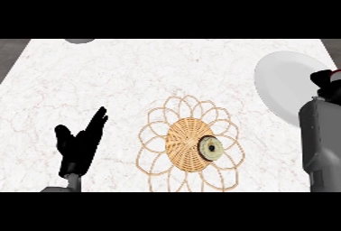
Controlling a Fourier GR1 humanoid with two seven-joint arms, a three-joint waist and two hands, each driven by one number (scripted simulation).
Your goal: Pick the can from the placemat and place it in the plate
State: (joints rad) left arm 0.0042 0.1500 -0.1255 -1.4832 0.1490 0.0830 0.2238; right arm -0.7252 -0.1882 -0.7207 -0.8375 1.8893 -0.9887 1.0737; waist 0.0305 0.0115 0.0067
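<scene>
We see the can on the placemat, lower-left of the plate. Our right hand over the plate is nearer, fingers unclear; left hand rests open.

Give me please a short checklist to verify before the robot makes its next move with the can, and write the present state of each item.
1. Can on the woven placemat: ok, near its centre.
2. Can free of any hand: ok.
3. Plate has bare surface: ok, though the right forearm covers its near edge.
4. Right hand fingers: cannot tell, it shows only at the picture's edge, over the plate.
5. Left hand out of the way: ok, open, resting left of the placemat.
</scene>
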